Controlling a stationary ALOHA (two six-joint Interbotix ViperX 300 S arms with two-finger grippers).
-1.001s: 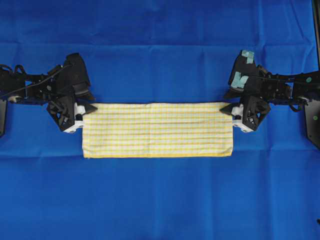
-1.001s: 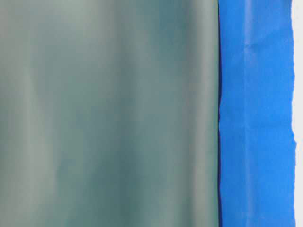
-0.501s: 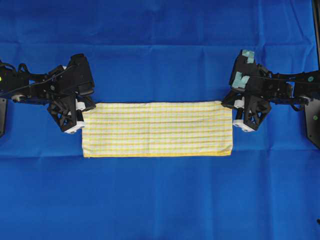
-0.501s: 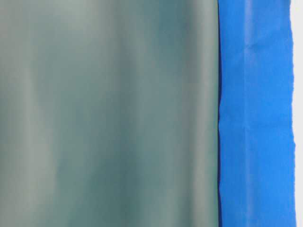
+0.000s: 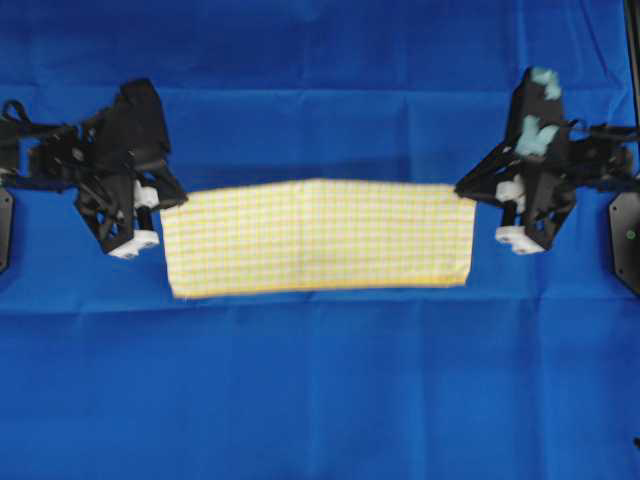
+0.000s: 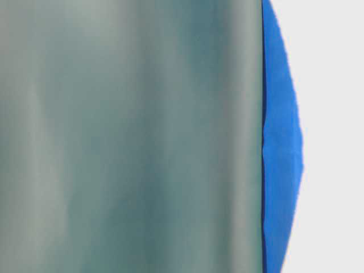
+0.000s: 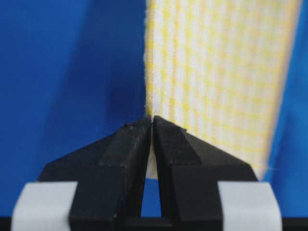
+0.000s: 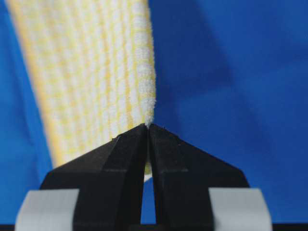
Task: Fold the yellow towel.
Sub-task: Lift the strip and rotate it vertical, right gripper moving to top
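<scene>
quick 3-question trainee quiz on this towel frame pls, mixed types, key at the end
1. True or false: both grippers are shut on the yellow towel.
2. Which edge of the towel does the left gripper pinch in the overhead view? A) far edge, left corner B) near edge, left corner C) middle of the near edge
3. Fill in: the towel lies on a plain ____ cloth.

Key:
1. True; the right gripper is clamped on the opposite far corner.
2. A
3. blue
</scene>
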